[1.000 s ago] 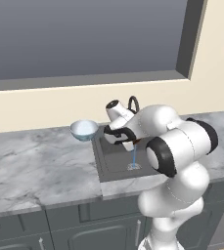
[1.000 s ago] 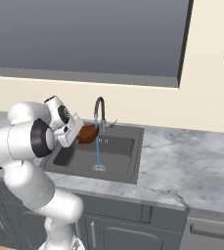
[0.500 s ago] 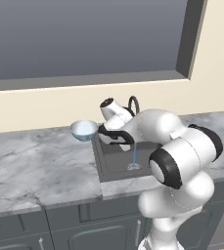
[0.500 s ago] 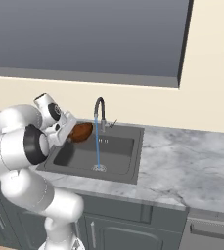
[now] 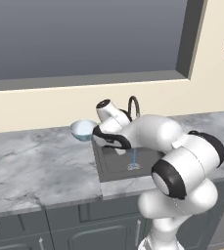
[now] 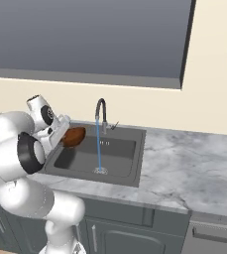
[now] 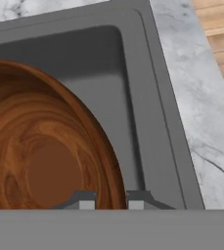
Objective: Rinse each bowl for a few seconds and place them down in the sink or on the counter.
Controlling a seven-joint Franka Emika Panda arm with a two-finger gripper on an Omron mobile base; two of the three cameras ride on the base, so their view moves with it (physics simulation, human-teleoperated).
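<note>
The gripper (image 7: 111, 199) was clamped on the rim of the wooden bowl (image 7: 45, 146), holding it over the sink (image 7: 133, 88), while the pale bowl (image 5: 83, 130) sat on the counter (image 5: 35, 166) beside it.

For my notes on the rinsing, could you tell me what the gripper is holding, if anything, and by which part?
The gripper holds the brown bowl by its rim, one finger on each side of the wall, over the sink.
</note>
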